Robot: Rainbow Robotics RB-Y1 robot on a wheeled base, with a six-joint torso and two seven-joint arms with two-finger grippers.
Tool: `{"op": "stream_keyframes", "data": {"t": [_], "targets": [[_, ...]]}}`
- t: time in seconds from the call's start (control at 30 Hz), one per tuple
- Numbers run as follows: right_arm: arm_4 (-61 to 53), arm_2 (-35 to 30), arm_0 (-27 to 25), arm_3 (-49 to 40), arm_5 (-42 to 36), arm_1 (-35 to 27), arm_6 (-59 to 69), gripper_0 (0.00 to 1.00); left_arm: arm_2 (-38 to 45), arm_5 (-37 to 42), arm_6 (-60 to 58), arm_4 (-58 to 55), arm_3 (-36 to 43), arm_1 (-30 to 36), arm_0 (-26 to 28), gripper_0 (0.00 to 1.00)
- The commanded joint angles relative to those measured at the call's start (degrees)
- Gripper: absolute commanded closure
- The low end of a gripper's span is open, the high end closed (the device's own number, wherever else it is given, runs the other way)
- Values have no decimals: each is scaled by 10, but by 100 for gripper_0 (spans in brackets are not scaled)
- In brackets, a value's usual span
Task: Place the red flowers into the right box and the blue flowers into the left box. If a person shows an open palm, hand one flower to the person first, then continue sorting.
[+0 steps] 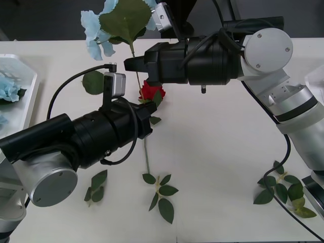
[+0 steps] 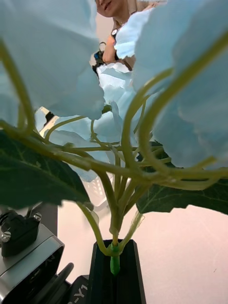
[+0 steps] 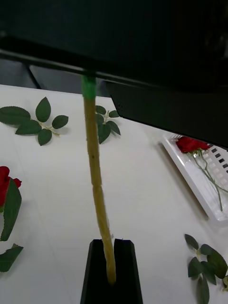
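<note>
A blue flower (image 1: 104,23) is held up over the table's middle, its pale bloom filling the right wrist view (image 2: 47,61). My right gripper (image 1: 132,64) is shut on its stem just under the head (image 2: 114,266). My left gripper (image 1: 146,114) is shut on the same stem lower down (image 3: 110,270). One red flower (image 1: 151,92) lies on the table beside the left gripper (image 3: 4,178). The left box (image 1: 33,88) at the left edge holds blue flowers (image 1: 7,91). The right box (image 3: 199,190) holds a red flower (image 3: 190,144); in the front view the box (image 1: 316,78) is a sliver.
Loose green leaf sprigs lie on the white table: one at the front middle (image 1: 161,195), one by the left arm (image 1: 96,186), one at the front right (image 1: 283,190). The two arms cross the table's centre close together.
</note>
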State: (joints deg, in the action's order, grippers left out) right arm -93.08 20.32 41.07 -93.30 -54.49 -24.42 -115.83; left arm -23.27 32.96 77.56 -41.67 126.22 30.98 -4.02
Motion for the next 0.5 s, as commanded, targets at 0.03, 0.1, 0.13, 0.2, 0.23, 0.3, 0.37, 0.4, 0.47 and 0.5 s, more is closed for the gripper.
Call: {"op": "stream_keyframes", "data": {"t": [0.03,0.1,0.13,0.2,0.23,0.3,0.37,0.4,0.47,0.5], "targets": [[-11,5,25,-7,8,14,4,100,-7,-13,-8,5,5,23,-22,100],[-11,5,25,-7,8,14,4,100,-7,-17,-9,4,5,28,-22,100],[-12,5,25,-7,8,14,4,100,-7,-19,-10,5,5,31,-22,100],[-15,5,25,-7,8,14,4,100,-4,-20,-10,5,5,36,-21,100],[-15,5,25,-7,9,14,4,100,-1,-20,-10,5,5,40,-21,100],[-15,5,25,-7,15,14,5,66,6,-20,-11,5,6,47,-21,100],[-16,5,25,-7,21,14,5,33,12,-20,-12,4,5,56,-21,100],[-18,5,25,-7,21,14,7,29,14,-20,-13,4,5,58,-21,100],[-20,5,25,-7,28,13,9,15,24,-20,-15,0,5,66,-20,100],[-20,5,25,-7,30,13,8,10,30,-20,-17,2,5,71,-18,100]]}}
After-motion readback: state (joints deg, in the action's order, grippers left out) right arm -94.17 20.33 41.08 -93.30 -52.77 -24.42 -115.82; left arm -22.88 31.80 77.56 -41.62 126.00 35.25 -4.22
